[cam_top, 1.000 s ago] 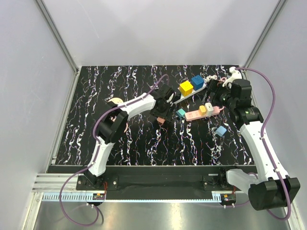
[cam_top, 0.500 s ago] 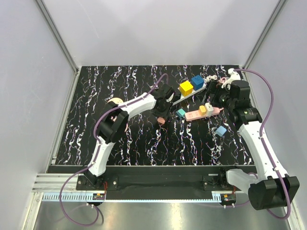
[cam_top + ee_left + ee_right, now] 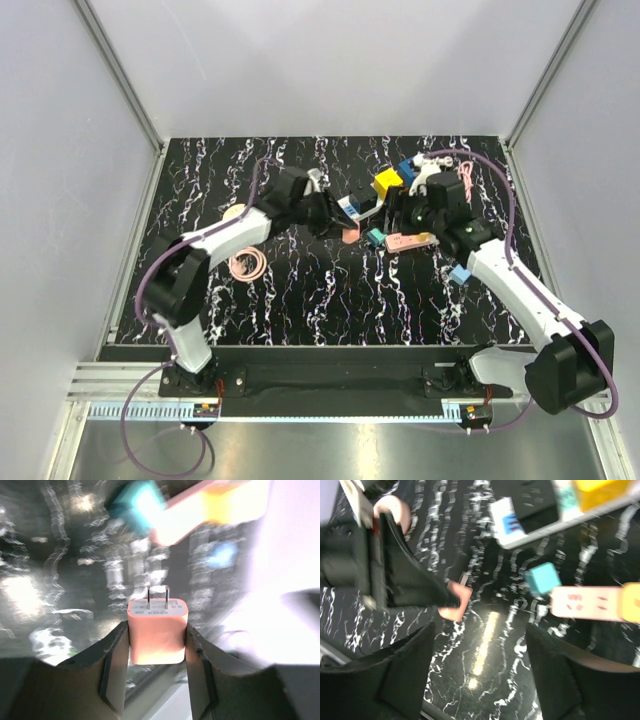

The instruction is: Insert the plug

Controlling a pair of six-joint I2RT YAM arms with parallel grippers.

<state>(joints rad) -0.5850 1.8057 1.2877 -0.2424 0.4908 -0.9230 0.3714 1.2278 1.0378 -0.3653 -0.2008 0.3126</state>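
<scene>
My left gripper is shut on a pink plug and holds it just left of the teal cube. In the left wrist view the plug sits squarely between both fingers, its two prongs pointing away toward the blurred pink power strip. The pink power strip lies right of the plug, with a yellow block at its right end. My right gripper hovers over that strip, open and empty. In the right wrist view it looks down at the plug and the strip.
A white power strip carries a yellow cube and a blue cube behind the grippers. A light-blue cube lies at the right. A pink coiled cable and a tape roll lie at the left.
My left arm has swung its elbow back and left, and the plug now points right toward the strips. My right gripper has moved left over the pink strip. The pink cable coil is now uncovered.
</scene>
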